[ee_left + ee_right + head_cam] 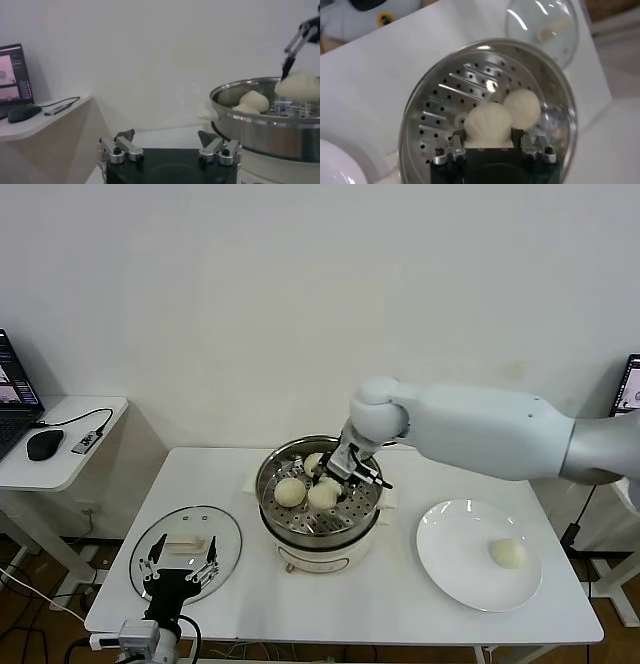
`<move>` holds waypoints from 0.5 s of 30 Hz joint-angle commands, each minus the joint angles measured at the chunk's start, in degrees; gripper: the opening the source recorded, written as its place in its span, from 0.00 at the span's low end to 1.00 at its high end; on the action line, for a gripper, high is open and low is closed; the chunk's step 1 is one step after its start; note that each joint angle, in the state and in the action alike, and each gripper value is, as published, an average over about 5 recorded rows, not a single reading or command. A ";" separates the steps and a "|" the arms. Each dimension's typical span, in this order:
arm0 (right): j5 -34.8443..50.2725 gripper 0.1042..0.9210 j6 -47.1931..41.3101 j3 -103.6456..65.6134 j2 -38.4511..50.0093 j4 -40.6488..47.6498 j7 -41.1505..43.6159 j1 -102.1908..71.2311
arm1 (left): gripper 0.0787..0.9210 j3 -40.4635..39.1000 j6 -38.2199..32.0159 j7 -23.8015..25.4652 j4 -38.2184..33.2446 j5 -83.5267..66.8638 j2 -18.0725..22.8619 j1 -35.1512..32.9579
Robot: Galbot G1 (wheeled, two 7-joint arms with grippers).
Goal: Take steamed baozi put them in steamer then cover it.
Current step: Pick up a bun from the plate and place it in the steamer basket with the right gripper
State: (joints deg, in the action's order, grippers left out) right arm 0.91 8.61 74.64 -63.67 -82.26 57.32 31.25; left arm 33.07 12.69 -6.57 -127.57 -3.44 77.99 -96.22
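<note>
the right gripper (333,475) is reaching into the steamer (270,484), its fingers holding a bun (488,122) beside two other buns. one bun (508,553) is lying on the plate (450,559). the left gripper (180,569), fingers wide, is hovering over the lid (225,534) on the tabletop (400,614).

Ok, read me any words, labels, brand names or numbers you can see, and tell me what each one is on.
No text is readable.
Laptop screen on the side desk: lit content, too blurred to read.
Round stainless-steel steamer, clear glass lid, flat white plate: no markings visible.
</note>
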 commanded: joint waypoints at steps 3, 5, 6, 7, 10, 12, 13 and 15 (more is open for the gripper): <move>-7.28 0.57 10.86 1.68 -3.01 0.91 -0.34 -2.02 | 0.88 -0.07 -0.07 -0.04 0.29 0.06 0.12 0.01; -7.59 0.58 11.43 1.82 -2.91 0.74 -0.12 -2.07 | 0.88 -0.08 -0.07 -0.05 0.35 0.07 0.13 0.04; -7.78 0.58 11.67 1.88 -2.85 0.71 0.01 -2.10 | 0.88 -0.07 -0.07 -0.06 0.38 0.07 0.15 0.06; -7.98 0.58 11.92 1.92 -2.79 0.68 0.14 -2.14 | 0.88 -0.07 -0.06 -0.06 0.39 0.07 0.16 0.07; -8.19 0.58 12.32 1.95 -2.62 0.63 0.40 -2.34 | 0.88 -0.11 -0.06 -0.06 0.48 0.10 0.20 0.13; -8.21 0.58 12.46 1.96 -2.53 0.57 0.45 -2.52 | 0.88 -0.15 -0.06 -0.05 0.58 0.12 0.23 0.18; -8.25 0.58 12.50 1.97 -2.50 0.54 0.44 -2.64 | 0.88 -0.16 -0.06 -0.05 0.64 0.12 0.25 0.21; -8.35 0.58 12.54 1.96 -2.52 0.55 0.37 -2.87 | 0.88 -0.18 -0.07 -0.04 0.73 0.12 0.27 0.27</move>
State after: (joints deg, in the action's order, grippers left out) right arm -5.53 18.22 76.19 -65.47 -81.90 57.67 29.02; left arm 32.95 12.62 -6.62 -127.01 -3.35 78.23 -96.02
